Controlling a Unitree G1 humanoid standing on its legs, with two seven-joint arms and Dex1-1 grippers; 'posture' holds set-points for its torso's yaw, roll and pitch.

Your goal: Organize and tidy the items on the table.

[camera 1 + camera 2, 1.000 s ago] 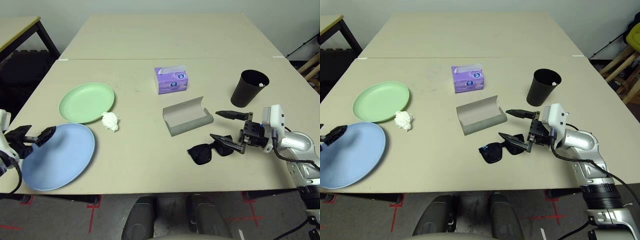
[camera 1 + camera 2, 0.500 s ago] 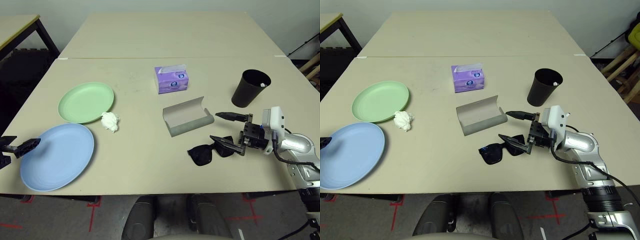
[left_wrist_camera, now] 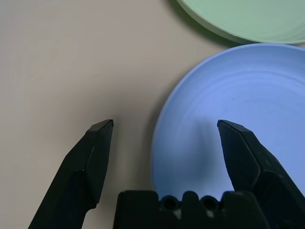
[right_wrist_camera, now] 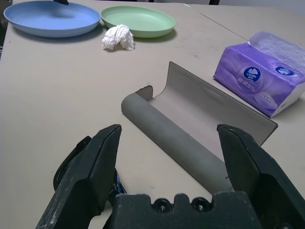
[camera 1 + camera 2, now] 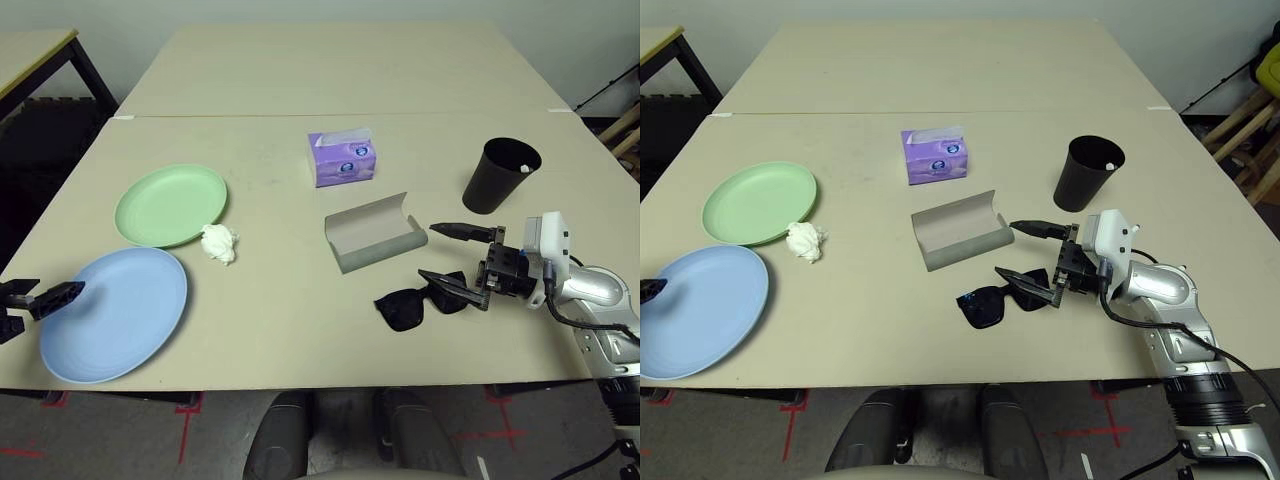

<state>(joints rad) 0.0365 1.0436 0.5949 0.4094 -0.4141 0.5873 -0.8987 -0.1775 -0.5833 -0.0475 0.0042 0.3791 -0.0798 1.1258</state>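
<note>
Early in the tidying, with nothing gathered yet. Right gripper spread wide and empty near the table's right front corner, level with the sunglasses: glossy black plastic, arms half folded, lying just in front of the case. Case open, a grey matte trough with a curved lid, soft-looking. Probably the blue plate next: calls for closing on the thin rim without skidding it. Left gripper also wide, empty, straddling the rim of the blue plate at the left front corner. Green plate behind it, both smooth and shallow; crumpled tissue beside them. Tapered black cup toward the right edge.
</note>
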